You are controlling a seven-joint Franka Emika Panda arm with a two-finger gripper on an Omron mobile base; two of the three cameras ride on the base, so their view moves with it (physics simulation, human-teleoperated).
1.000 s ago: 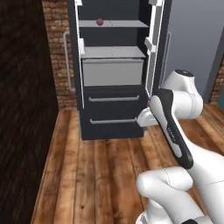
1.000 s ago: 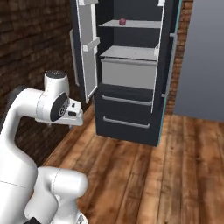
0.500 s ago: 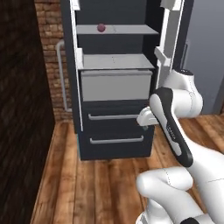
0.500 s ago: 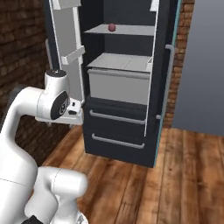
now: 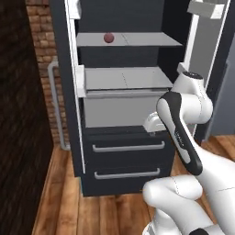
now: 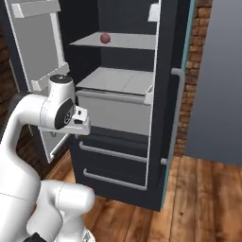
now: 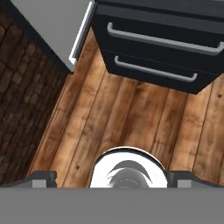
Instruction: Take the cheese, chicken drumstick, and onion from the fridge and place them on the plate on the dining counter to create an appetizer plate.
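Fridge stands open, arm parked low in front of it

The 2-finger gripper is pointed down at the brown wood plank floor, jaws spread wide with nothing held. Past it, 2 dark drawers with grey bar handles are seen shut in the tall dark grey-black fridge. The pinkish-red round onion is sat further back on the upper light grey shelf.

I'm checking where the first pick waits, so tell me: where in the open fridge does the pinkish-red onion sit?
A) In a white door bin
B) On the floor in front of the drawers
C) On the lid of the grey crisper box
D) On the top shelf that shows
D: the onion rests on the highest visible light grey shelf of the fridge, above the grey box and the two drawers.
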